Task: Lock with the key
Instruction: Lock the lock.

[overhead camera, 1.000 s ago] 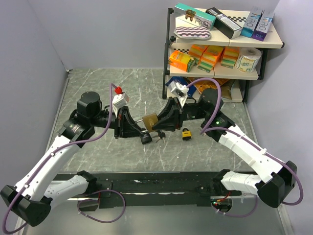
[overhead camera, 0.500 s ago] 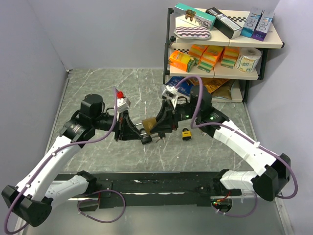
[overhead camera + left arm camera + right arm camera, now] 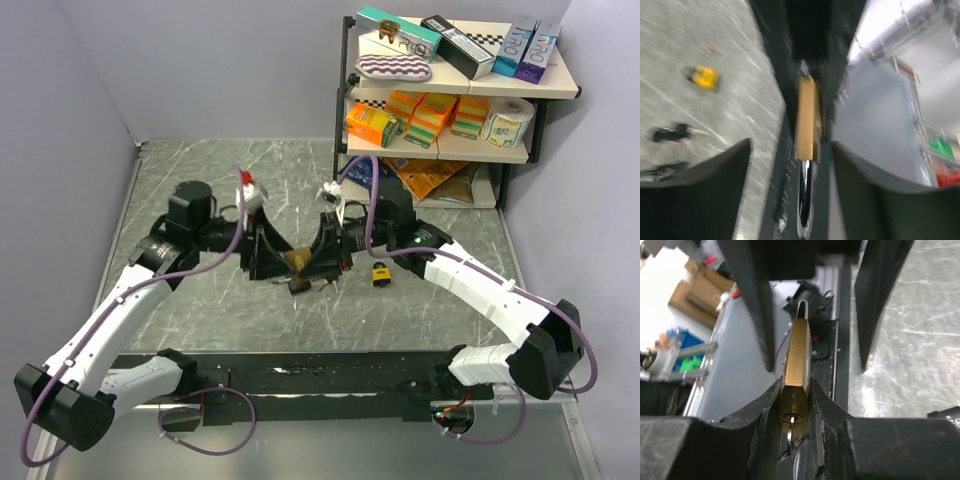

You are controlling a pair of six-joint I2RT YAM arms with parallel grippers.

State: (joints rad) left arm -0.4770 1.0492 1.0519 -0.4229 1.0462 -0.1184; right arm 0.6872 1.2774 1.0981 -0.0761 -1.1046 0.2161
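Note:
A brass padlock [image 3: 799,357] hangs above the table, with my right gripper [image 3: 796,400] shut on its body. A key [image 3: 791,429] sits in the keyhole at the padlock's lower end. The silver shackle [image 3: 806,197] points toward my left gripper [image 3: 800,200], which is open. Its fingers [image 3: 700,185] stand on either side of the shackle with a gap on both sides. In the top view the padlock [image 3: 298,260] lies between the left gripper [image 3: 270,262] and the right gripper [image 3: 322,258] at mid table.
A small yellow padlock [image 3: 381,273] lies on the marble table just right of the grippers. A black bunch of keys [image 3: 300,287] lies under them. A shelf rack [image 3: 450,95] with boxes, sponges and a paper roll stands at the back right.
My left gripper has opened and let go of the shackle. The right arm has lowered the padlock a little.

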